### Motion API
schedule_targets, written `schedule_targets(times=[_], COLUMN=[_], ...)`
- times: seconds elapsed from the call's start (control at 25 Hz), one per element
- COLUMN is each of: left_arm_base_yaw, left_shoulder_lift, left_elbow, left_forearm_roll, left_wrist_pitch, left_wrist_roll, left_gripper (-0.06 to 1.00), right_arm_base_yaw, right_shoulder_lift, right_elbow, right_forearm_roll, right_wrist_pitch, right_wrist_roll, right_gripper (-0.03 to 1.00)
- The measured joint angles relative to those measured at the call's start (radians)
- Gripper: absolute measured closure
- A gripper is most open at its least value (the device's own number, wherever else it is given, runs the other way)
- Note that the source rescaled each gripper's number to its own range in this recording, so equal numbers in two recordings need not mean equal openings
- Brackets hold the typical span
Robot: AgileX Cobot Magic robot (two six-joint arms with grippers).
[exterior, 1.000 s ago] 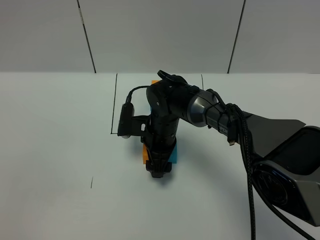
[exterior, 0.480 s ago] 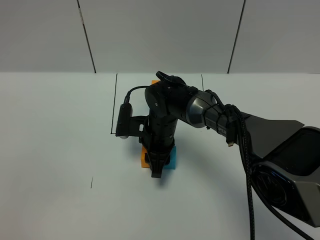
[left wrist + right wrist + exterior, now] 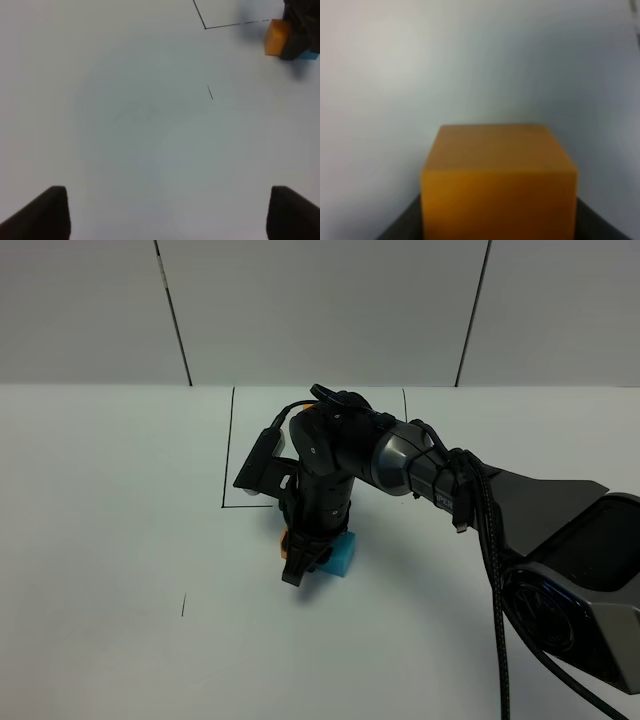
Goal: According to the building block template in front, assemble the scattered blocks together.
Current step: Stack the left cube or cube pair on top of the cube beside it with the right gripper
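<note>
Right end effector (image 3: 296,573) has just clenched on the orange block (image 3: 498,182), low on the white table (image 3: 110,500) near the middle, with the cyan block (image 3: 340,555) touching its right side. Left end effector (image 3: 165,215) hangs released, well apart.

The orange block (image 3: 498,182) close before my right wrist looks matt and smooth, like plain plastic, with straight, square edges. The cyan block (image 3: 340,555) beside it has the same dull finish. The surface (image 3: 125,125) under me is smooth, matt white. My right arm (image 3: 400,462) is black with a slightly glossy grey metal-looking sleeve.
</note>
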Motion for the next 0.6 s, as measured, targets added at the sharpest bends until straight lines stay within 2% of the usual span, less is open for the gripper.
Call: schedule_targets(times=[0.32,0.6], left_arm_base_yaw=[0.0,0.0], left_shoulder_lift=[0.0,0.0], left_elbow=[0.0,0.0], left_forearm_roll=[0.0,0.0], left_wrist_pitch=[0.0,0.0], left_wrist_roll=[0.0,0.0], left_gripper=[0.26,0.26], right_arm_base_yaw=[0.0,0.0], right_shoulder_lift=[-0.023,-0.031], right_elbow=[0.0,-0.032], right_forearm_roll=[-0.054,-0.054], right_wrist_pitch=[0.045,0.151], right_wrist_roll=[0.501,0.76], right_gripper=[0.96,0.96])
